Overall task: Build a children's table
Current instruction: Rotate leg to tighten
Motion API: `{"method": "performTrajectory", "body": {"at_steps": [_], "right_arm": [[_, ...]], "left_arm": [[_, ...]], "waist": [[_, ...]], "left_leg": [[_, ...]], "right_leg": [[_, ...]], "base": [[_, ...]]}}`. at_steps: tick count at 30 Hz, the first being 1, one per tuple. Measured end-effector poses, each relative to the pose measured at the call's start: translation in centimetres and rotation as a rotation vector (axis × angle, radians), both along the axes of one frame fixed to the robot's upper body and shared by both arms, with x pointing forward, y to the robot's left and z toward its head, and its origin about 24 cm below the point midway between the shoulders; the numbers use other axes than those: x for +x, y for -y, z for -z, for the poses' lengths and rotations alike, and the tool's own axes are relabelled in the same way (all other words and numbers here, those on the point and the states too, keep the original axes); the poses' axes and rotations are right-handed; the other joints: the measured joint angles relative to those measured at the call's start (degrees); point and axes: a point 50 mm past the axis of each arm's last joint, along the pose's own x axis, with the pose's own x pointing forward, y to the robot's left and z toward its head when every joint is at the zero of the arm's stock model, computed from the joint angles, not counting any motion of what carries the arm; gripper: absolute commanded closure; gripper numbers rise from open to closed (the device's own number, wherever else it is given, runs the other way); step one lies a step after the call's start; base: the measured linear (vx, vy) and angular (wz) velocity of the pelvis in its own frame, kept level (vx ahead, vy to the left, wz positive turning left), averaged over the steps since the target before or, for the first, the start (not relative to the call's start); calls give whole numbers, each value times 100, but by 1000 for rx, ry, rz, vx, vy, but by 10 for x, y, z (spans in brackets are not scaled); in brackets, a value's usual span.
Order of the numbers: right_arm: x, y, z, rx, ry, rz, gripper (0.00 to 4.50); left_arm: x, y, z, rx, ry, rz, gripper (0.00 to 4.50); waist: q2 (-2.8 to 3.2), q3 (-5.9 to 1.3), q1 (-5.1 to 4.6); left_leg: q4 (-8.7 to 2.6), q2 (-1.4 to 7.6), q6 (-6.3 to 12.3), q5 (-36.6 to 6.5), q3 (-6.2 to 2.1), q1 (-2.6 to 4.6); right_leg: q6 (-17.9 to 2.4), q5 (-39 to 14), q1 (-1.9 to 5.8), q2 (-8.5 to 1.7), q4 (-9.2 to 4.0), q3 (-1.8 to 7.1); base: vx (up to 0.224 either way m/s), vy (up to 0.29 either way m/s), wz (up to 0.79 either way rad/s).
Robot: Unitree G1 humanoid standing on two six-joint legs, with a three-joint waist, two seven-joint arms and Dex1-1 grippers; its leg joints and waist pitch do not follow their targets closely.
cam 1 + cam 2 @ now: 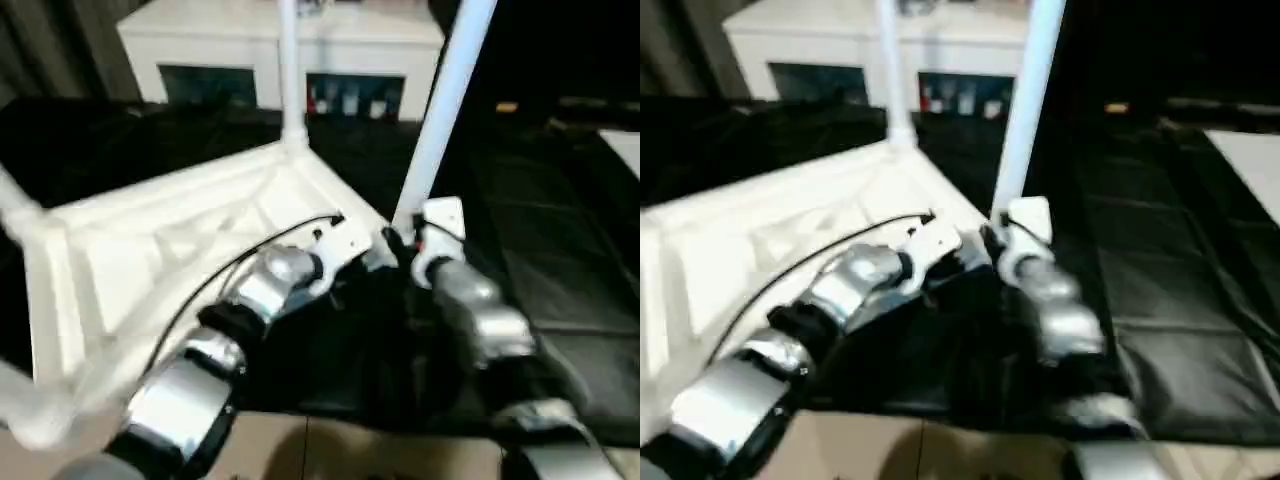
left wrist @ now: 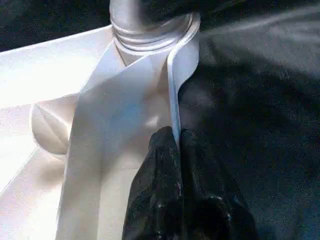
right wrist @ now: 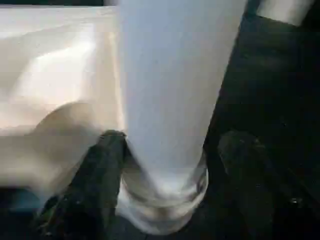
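Your right gripper (image 3: 165, 160) stands open astride the upright tapered white tube leg (image 1: 440, 110), while the left gripper (image 2: 179, 150) pinches the white ribbed plastic tabletop (image 1: 150, 250) rim beside that leg's socket.

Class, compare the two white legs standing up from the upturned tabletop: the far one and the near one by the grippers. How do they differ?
The far leg stands upright at the back corner socket; the near leg leans to the right. The far leg stands free, while the near leg rises between the right gripper's fingers. The left gripper pinches the tabletop rim by the near leg. Both are long white tubes.
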Motion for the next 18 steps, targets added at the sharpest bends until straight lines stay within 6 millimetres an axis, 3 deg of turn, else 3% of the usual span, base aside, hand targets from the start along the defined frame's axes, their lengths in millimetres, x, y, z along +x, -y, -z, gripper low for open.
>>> {"method": "performTrajectory", "body": {"at_steps": [2, 7, 12, 18], "right_arm": [[-10, 17, -1, -20, -19, -87, 139], [-43, 20, -7, -13, -76, -466, 139], [-49, 15, -9, -39, -107, -607, 139], [-51, 10, -6, -133, -133, -692, 139]], "left_arm": [[1, -17, -2, 16, -6, 21, 450], [-18, -39, -2, 20, -81, 253, 450], [-31, -40, -5, 39, -163, 399, 450], [-34, -39, -5, 55, -179, 438, 450]], "waist": [[2, 1, -13], [21, 6, 11], [28, 11, 199], [27, 12, 242]], "left_leg": [[3, 5, 30, 18, 3, -1], [-8, 8, 39, 12, 11, 9], [-5, 18, 6, -6, 53, 20], [-4, 25, 6, -5, 118, 27]], "right_leg": [[1, -6, 0, 7, 0, 4], [-3, -29, 1, 5, 1, 5], [-5, -28, 19, -8, 6, 16], [-4, -28, 18, -8, 11, 75]], "base": [[0, 0, 0], [0, 0, 0], [0, 0, 0], [0, 0, 0]]}}
